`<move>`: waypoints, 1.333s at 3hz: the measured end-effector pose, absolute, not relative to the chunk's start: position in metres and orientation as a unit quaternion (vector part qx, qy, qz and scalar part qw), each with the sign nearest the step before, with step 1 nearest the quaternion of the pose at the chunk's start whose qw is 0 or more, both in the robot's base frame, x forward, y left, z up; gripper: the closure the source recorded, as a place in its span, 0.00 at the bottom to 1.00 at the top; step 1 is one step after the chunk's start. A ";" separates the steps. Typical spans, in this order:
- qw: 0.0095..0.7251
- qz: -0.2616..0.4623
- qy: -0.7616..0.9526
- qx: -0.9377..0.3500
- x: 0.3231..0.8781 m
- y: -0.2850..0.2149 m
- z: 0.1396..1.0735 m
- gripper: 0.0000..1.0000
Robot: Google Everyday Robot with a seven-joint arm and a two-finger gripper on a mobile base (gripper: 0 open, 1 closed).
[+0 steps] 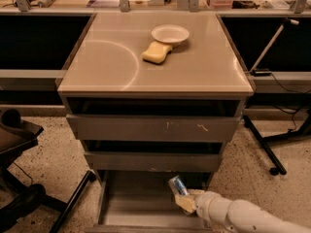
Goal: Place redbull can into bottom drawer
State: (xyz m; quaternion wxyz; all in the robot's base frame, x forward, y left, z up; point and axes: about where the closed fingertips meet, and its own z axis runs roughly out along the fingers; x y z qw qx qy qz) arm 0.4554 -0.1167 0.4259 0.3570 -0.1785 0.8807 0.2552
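Observation:
The redbull can (pixel 177 185) is a slim blue-and-silver can, tilted, held in my gripper (pixel 183 200). The gripper is shut on it and comes in from the lower right on a white arm (pixel 238 214). The can hangs over the right part of the bottom drawer (pixel 131 203), which is pulled out and shows a plain flat grey floor. The can is above the floor, not resting on it.
The middle drawer (pixel 153 160) and the scratched top drawer (pixel 153 128) stand above. A yellow sponge (pixel 156 53) and white bowl (pixel 170 34) sit on the cabinet top. A black chair base (pixel 29 188) is at the left, a stand leg (pixel 265 147) at the right.

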 end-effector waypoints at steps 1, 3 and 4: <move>0.360 0.262 0.884 -0.145 0.453 -0.109 0.396 1.00; 0.370 0.231 0.891 -0.128 0.474 -0.132 0.352 1.00; 0.359 0.195 0.907 -0.105 0.502 -0.156 0.310 1.00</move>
